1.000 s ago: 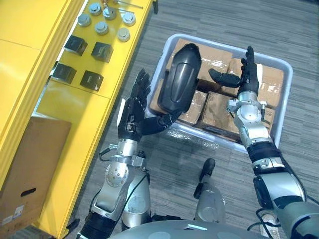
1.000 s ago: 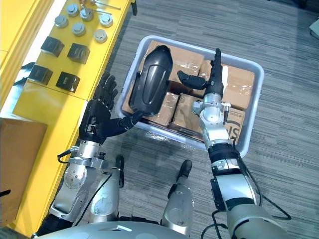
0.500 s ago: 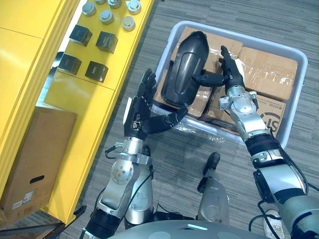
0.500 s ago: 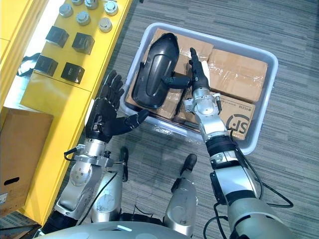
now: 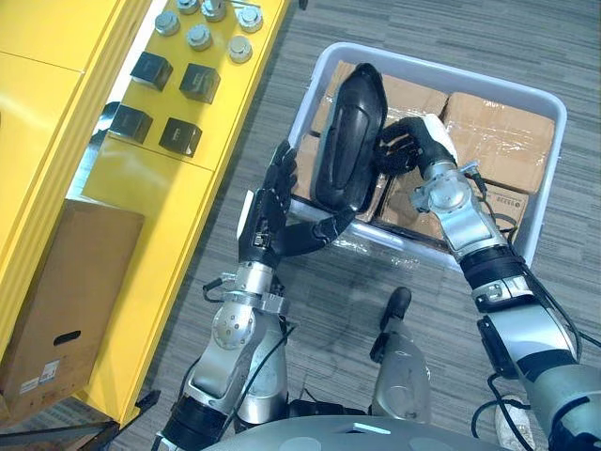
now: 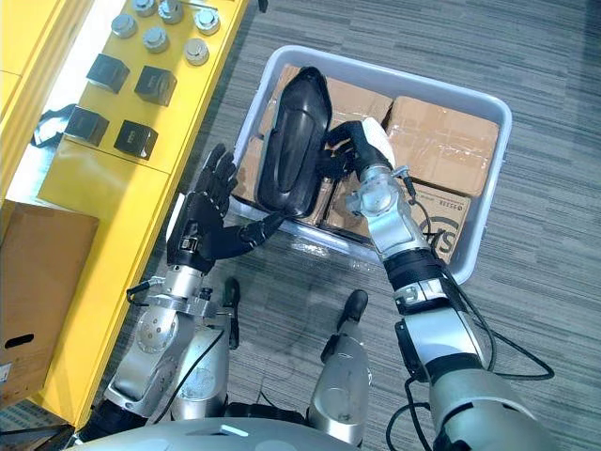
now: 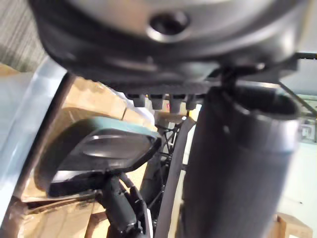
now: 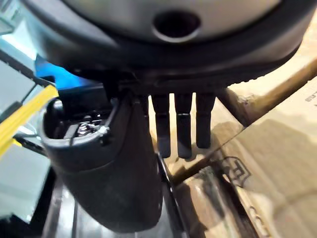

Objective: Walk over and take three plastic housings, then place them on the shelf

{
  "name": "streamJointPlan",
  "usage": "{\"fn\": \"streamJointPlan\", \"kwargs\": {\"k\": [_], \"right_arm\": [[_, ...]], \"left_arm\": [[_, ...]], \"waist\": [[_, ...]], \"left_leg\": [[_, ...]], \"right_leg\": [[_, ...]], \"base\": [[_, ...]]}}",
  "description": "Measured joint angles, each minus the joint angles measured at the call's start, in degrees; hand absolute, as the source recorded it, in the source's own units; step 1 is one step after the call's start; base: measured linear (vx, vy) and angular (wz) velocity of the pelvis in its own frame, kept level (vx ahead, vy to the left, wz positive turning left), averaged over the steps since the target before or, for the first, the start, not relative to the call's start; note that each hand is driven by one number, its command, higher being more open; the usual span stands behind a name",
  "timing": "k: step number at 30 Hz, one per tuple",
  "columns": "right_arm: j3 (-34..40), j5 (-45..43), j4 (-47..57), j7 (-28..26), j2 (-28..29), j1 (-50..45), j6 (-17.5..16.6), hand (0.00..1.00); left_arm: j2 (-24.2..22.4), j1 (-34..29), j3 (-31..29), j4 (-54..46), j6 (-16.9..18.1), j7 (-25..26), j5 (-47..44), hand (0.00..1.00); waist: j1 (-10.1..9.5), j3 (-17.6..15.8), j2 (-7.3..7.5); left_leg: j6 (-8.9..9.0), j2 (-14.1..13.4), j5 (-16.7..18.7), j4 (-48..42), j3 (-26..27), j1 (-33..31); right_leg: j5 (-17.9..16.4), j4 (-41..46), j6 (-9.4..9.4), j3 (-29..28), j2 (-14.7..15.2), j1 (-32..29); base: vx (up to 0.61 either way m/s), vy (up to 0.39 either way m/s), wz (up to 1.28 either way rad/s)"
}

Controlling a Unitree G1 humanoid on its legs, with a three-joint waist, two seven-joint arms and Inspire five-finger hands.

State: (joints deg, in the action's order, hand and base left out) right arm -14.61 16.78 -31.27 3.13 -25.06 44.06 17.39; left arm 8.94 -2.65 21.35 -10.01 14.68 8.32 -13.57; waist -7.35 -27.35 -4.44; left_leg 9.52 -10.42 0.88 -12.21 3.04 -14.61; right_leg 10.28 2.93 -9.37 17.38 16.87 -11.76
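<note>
Left eye view gives us the clearest read: the plastic housing (image 5: 347, 141), a long dark shell, lies lengthwise on the boxes in the grey bin (image 5: 470, 77), toward the bin corner nearest the yellow shelf (image 5: 160, 197) and nearest us. Only the right hand is on it. The left robot hand (image 5: 263, 225) is just outside the bin on the shelf side, fingers straight and spread, with its thumb stretched out near the housing's lower end, not supporting it. The right robot hand (image 5: 418, 150) reaches over the bin from the far side of the housing, and its fingers look curled onto the shell's edge, so we read it as grasping the housing. Taped cardboard boxes (image 5: 498, 127) fill the bin beneath. On the shelf beside the bin sit small black blocks (image 5: 199, 82) and, further along, round silver metal pieces (image 5: 199, 36). We judge this to be the pick-up step, with the housing still on the boxes and about to leave the bin, and placing not yet begun. The next move, as we see it, calls for the right fingers to finish closing on the shell. Then the housing needs lifting over the bin rim and turning toward the shelf, onto a bare patch clear of the blocks.
</note>
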Motion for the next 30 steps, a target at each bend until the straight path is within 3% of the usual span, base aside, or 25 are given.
{"fn": "streamJointPlan", "kwargs": {"k": [7,12,22,30], "right_arm": [[-0.3,3.1,-2.2,2.6,1.0,0.1,6.2,0.0],[1.4,2.0,-2.2,4.8,1.2,-1.4,5.9,0.0],[3.5,-0.3,-1.4,13.8,1.2,-5.8,-3.7,0.0],[6.6,0.0,8.1,17.3,-1.9,-8.6,-7.7,0.0]], "left_arm": [[0.1,-1.6,0.0,0.8,0.0,1.3,0.0,1.0],[0.0,-2.5,-1.0,0.8,0.0,1.2,0.0,1.0],[0.1,-2.4,-1.6,0.6,0.2,-0.4,0.1,1.0],[0.0,-2.1,-2.4,-3.2,0.7,-1.0,0.1,1.0]], "waist": [[-0.59,0.1,0.15],[-0.25,0.1,0.23],[-0.07,0.1,0.4],[2.39,-0.2,1.48]], "left_leg": [[0.06,0.1,-1.5,2.7,-0.2,1.5],[0.14,0.1,-2.1,3.6,-0.1,1.9],[0.25,0.1,-3.2,5.8,0.1,3.0],[0.41,0.2,-3.9,7.5,1.4,4.2]], "right_leg": [[-0.2,0.0,0.29,0.8,0.0,0.9],[-0.3,0.0,0.4,0.8,0.0,0.9],[-0.3,0.0,0.4,0.7,0.0,0.7],[-0.2,0.0,0.38,-0.4,0.0,0.0]], "base": [[0.0,-0.006,0.05],[0.0,0.0,0.0],[0.0,-0.003,-0.02],[0.0,-0.008,-0.07]]}}
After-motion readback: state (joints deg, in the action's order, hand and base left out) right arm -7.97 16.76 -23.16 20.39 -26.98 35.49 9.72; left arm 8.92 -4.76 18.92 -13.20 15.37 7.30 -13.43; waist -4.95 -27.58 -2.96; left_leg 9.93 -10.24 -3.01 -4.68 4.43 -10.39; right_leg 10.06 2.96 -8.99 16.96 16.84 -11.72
